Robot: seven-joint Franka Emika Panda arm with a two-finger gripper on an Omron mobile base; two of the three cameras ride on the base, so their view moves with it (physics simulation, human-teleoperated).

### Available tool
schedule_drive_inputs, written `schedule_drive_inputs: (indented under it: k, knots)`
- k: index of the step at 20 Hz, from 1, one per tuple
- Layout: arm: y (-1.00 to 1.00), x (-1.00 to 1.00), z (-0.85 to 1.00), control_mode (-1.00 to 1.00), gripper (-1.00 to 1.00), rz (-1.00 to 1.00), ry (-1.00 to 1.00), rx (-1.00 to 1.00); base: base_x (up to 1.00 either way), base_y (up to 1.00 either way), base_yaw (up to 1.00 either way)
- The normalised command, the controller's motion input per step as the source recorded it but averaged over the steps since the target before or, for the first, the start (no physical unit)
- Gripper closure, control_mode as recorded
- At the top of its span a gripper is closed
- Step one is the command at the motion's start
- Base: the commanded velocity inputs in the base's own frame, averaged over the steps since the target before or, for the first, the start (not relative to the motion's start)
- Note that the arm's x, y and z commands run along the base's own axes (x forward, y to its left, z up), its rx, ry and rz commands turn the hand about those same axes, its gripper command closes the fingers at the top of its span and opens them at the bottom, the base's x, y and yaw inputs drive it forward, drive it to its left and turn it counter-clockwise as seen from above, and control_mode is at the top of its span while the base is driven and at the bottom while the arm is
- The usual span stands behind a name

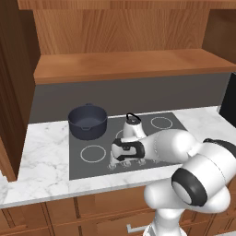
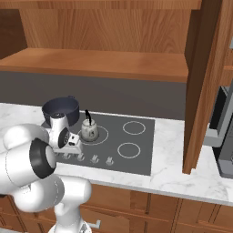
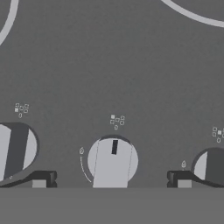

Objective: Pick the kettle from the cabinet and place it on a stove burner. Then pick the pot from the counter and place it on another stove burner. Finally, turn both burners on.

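The pincer (image 3: pixel 111 183) stood wide and empty, its tips straddling the middle knob (image 3: pixel 112 161) directly ahead. The kettle (image 1: pixel 132 127) and pot (image 1: pixel 87 121) sat beyond it on burners.

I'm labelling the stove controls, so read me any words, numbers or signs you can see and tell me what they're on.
No words, brands or numbers are readable.
Small white square-dot sign on the cooktop above the middle knob: a burner marker, not text.
Same sign above the left knob and the right knob.
Tiny drop-shaped mark and thin arc beside the middle knob: too small to read.
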Motion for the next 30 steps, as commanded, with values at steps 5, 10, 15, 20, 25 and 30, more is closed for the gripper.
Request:
schedule_drive_inputs:
  k: [5,10,15,20,25,30]
  knots:
    - [0.0,0.01,-0.07,-1.0,-1.0,0.0,-0.02,0.0,0.0,0.0,0.0]
    - [0.0,0.0,-0.09,-1.0,-1.0,0.0,0.0,0.0,0.0,0.0,0.0]
    - [0.0,0.0,-0.09,-1.0,-1.0,0.0,0.0,0.0,0.0,0.0,0.0]
    - [0.02,0.0,-0.11,-1.0,-1.0,0.0,0.0,0.0,0.0,0.0,0.0]
    - [0.02,0.0,-0.07,-1.0,1.0,0.0,0.0,0.0,0.0,0.0,0.0]
    - [0.0,0.0,-0.01,-1.0,1.0,0.0,0.0,0.0,0.0,0.0,0.0]
